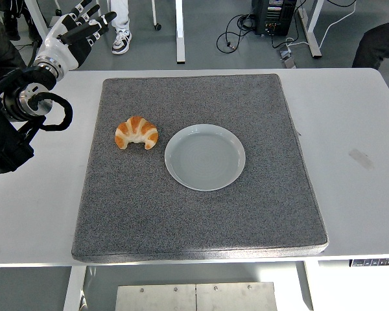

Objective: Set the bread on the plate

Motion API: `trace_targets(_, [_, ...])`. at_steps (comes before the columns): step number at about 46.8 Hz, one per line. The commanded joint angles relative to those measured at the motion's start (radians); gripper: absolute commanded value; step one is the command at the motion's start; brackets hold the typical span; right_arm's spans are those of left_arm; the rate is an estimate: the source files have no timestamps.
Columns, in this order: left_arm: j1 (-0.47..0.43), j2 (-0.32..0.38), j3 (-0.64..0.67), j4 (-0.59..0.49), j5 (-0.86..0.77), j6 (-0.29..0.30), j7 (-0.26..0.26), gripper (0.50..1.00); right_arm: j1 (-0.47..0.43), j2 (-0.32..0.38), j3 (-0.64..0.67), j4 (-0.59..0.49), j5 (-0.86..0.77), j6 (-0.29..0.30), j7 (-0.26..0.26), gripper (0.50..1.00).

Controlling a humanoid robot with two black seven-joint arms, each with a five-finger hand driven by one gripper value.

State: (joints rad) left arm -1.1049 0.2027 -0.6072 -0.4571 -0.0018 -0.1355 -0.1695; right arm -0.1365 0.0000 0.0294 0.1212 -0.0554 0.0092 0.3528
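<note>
Bread: we see a croissant (137, 133), golden with pale ends, lying on the grey mat (201, 220) with its two tips pointing toward the table's near edge. It sits just beside the plate's left rim, apart from it by a thin strip of mat, and well below and to the right of our fingers.

Plate: a round, pale grey plate (205, 157) rests near the middle of the mat with nothing on it (so the bread is not yet on it). From our fingertips it lies farther off than the bread, down and to the right.

Left hand: our left hand (74, 35) is raised above the table's far left corner, white-backed with dark digits. The fingers (91, 13) are stretched out and loose, pointing up and to the right, and they hold nothing. Nothing on the table touches them.

Left arm: the black arm comes in from the left edge, its wrist and cabling over the bare white table (350, 129) beside the mat.

Right hand: we cannot see it anywhere.

Mat: it covers most of the tabletop, its far left corner nearest our fingers.

Background: beyond our fingertips, across the table's far edge, a person's shoe (121, 42) stands on the floor among desk legs and cables.
</note>
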Motion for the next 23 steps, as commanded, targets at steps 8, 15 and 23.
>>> trace_targets(8, [-0.001,0.026,-0.008,-0.002,-0.003,-0.004,-0.004,0.986,0.000,0.000,0.000,0.000,0.000,0.000,0.000,1.000])
trace_targets(15, [-0.016,0.035,-0.078,-0.005,-0.004,-0.006,-0.002,0.986,0.000,0.000,0.000,0.000,0.000,0.000,0.000,1.000])
trace_targets(23, [-0.012,0.047,-0.140,-0.015,-0.001,0.008,0.002,0.986,0.000,0.000,0.000,0.000,0.000,0.000,0.000,1.000])
